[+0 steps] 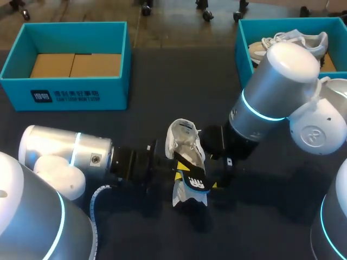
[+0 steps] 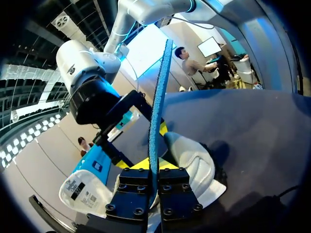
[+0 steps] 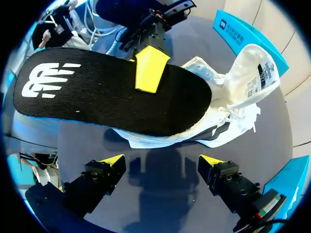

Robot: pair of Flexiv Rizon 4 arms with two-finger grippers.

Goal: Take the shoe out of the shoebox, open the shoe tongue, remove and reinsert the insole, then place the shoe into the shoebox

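A white shoe (image 1: pixel 183 140) lies on the dark table in the middle, its tongue (image 3: pixel 257 68) folded open. A black insole (image 1: pixel 193 174) with a blue edge and white logo stands out of the shoe. My left gripper (image 1: pixel 183 170) is shut on the insole. In the left wrist view the insole (image 2: pixel 158 111) rises edge-on from between the left gripper (image 2: pixel 154 171), above the shoe (image 2: pixel 194 160). My right gripper (image 3: pixel 162 164) is open, a little short of the insole (image 3: pixel 97 92) and the shoe (image 3: pixel 228 104), holding nothing. A yellow fingertip (image 3: pixel 151 68) of the left gripper presses the insole's face.
A teal shoebox (image 1: pixel 65 93) with cardboard in it stands at the back left. Another teal shoebox (image 1: pixel 242 46) at the back right holds a second white shoe (image 1: pixel 290 43). My right arm (image 1: pixel 271 97) reaches over the table in front of that box.
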